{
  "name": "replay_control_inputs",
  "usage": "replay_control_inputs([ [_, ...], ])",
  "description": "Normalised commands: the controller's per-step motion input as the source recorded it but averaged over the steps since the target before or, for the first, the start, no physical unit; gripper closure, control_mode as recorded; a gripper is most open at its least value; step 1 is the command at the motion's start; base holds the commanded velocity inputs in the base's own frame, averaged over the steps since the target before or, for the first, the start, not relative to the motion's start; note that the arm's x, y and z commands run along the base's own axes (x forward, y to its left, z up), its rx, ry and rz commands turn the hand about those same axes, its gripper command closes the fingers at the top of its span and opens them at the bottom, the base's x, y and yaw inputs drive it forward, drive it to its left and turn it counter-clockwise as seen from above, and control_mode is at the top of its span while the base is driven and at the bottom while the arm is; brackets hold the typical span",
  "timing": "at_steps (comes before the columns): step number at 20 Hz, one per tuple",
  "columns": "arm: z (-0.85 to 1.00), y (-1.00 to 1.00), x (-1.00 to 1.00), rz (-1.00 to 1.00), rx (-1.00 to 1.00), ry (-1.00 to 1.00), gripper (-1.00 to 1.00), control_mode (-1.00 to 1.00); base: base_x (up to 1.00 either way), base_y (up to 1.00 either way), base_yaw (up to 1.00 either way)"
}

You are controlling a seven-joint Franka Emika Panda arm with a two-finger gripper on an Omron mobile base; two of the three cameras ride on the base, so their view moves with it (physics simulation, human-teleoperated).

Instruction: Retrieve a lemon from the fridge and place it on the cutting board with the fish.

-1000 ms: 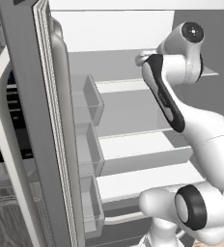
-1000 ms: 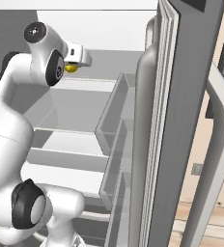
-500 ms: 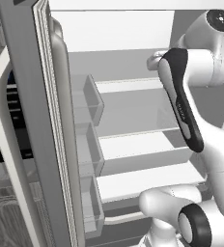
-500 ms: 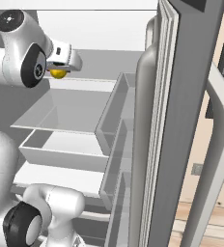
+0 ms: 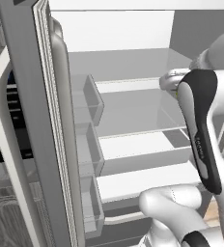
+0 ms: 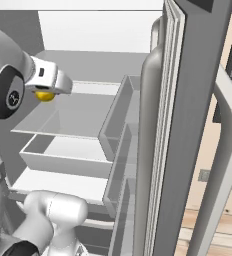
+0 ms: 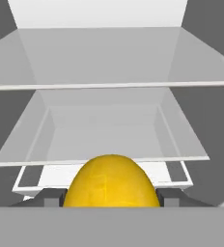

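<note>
The lemon (image 7: 111, 183), bright yellow and smooth, sits between my gripper's (image 7: 111, 198) two dark fingers (image 7: 53, 197), which are shut on it. From the right base view, the lemon (image 6: 44, 96) hangs just under the white hand, in front of the fridge's upper glass shelf (image 6: 63, 120). The fridge (image 5: 46, 125) stands with both doors open, its white interior facing me. My forearm (image 5: 201, 140) rises at the right of the left base view. The cutting board and the fish are out of view.
Clear shelves (image 7: 109, 87) and a white drawer (image 6: 63, 157) lie ahead of the hand. Door bins (image 5: 92, 144) line the left door, and more bins (image 6: 120, 135) line the right door (image 6: 188, 125). A wooden floor (image 6: 213, 230) shows at the lower right.
The arm has drawn back from the shelves, carrying the lemon down and toward the fridge's front. The grip on the lemon is unchanged.
</note>
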Motion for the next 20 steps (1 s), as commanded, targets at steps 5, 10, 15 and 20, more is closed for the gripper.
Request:
replay_control_inputs([
  [5, -0.64, -0.02, -0.89, 0.0, 0.0, 0.0, 1.0, -1.0, 0.0, 0.0, 0.0],
  [10, -0.81, 0.0, -0.44, 0.0, 0.0, 0.0, 1.0, -1.0, 0.0, 0.0, 0.0],
  [15, -0.31, 0.0, -0.04, 0.0, -0.02, 0.0, 1.0, -1.0, 0.0, 0.0, 0.0],
  [20, -0.08, 0.0, 0.0, 0.0, 0.0, 0.0, 1.0, -1.0, 0.0, 0.0, 0.0],
])
